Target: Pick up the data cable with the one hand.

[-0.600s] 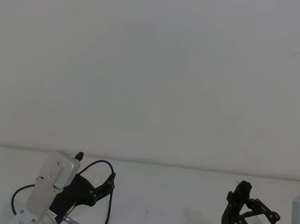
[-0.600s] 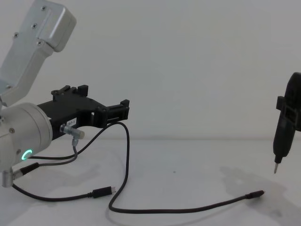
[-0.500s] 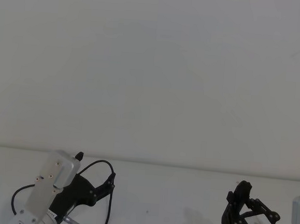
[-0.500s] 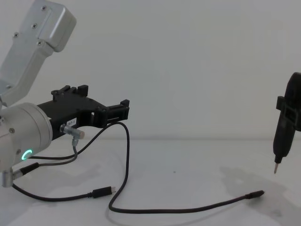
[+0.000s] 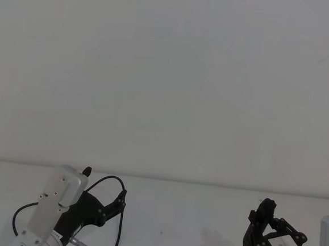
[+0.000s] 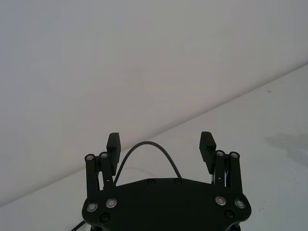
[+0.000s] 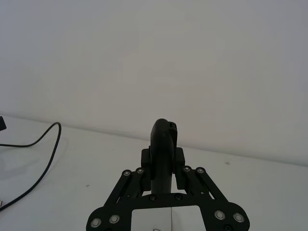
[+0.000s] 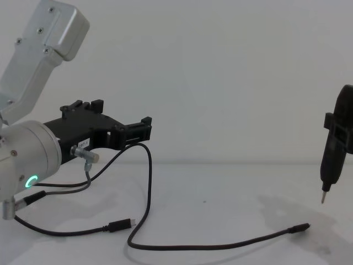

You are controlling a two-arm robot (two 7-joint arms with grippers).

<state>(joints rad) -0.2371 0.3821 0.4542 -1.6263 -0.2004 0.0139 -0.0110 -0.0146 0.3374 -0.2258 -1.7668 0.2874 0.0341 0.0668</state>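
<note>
**Kid:** Where is the data cable [image 8: 149, 182]?

**Pal:** Most of it lies on the white table [image 8: 220, 201]. One bit goes up in a loop to the left gripper [image 6: 160, 147], which is on the left side, up off the table.

**Kid:** Is the claw squeezing it?

**Pal:** No. Its two fingers [image 6: 113, 144] are spread wide. The loop stands beyond them, toward the wall. I cannot tell if it touches a finger.

**Kid:** And the ends?

**Pal:** The silver-tipped plug [image 8: 120, 225] lies on the table on the left side. The other plug [image 8: 300, 227] lies far off on the right.

**Kid:** What about the right gripper [image 7: 163, 163]?

**Pal:** It hangs on the right, clamped on a black pen tool [image 8: 332, 154]. The pointy tip points down, above the table. It is near that far plug but not touching it.
</note>
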